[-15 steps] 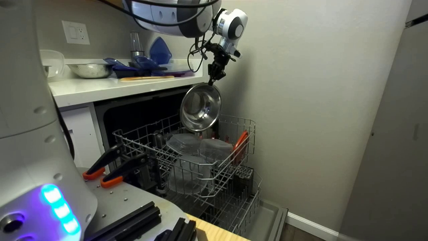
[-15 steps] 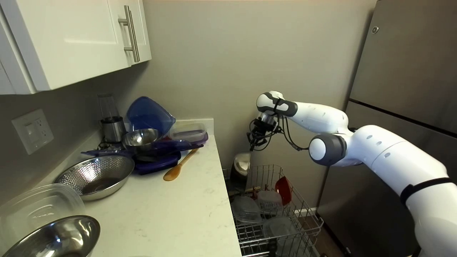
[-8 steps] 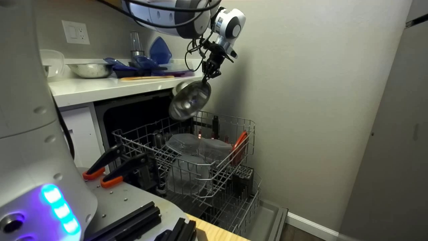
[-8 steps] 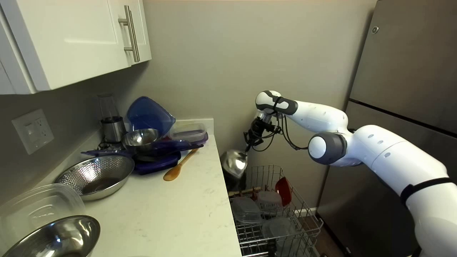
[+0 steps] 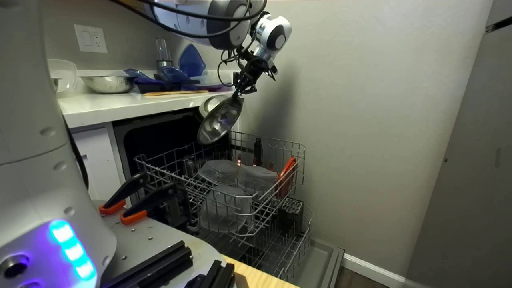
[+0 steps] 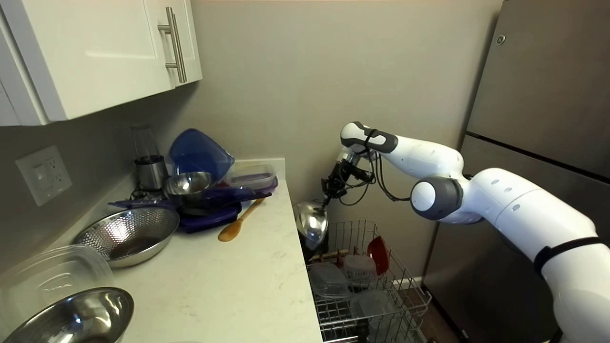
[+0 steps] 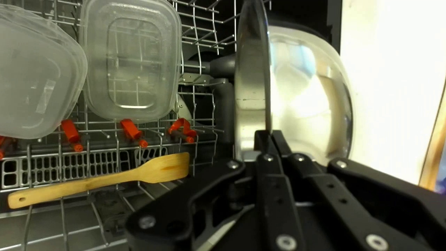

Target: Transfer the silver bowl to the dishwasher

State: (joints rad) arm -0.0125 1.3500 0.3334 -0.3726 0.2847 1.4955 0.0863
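Observation:
The silver bowl (image 5: 220, 122) hangs tilted on edge from my gripper (image 5: 236, 95), above the back of the pulled-out rack. In the wrist view my gripper (image 7: 271, 136) is shut on the bowl's rim, with one finger on the inside and one on the outside. The bowl's shiny outside (image 7: 306, 101) faces right there and its rim is edge-on. The bowl also shows beside the counter edge in an exterior view (image 6: 312, 221). The dishwasher (image 5: 160, 136) stands open with its dark cavity behind the bowl. Its upper rack lies below the bowl, apart from it.
Clear plastic containers (image 5: 220, 171) and a red-orange item (image 5: 287, 176) sit in the rack. A wooden spatula (image 7: 115, 177) lies along the rack. The counter edge (image 6: 305, 267) is close beside the bowl. A colander (image 6: 128, 233) and blue items (image 6: 202, 155) stand on the counter.
My gripper has moved left with the bowl, towards the dishwasher cavity and counter edge. The bowl has turned from nearly face-on to more edge-on. The grip on the rim stays.

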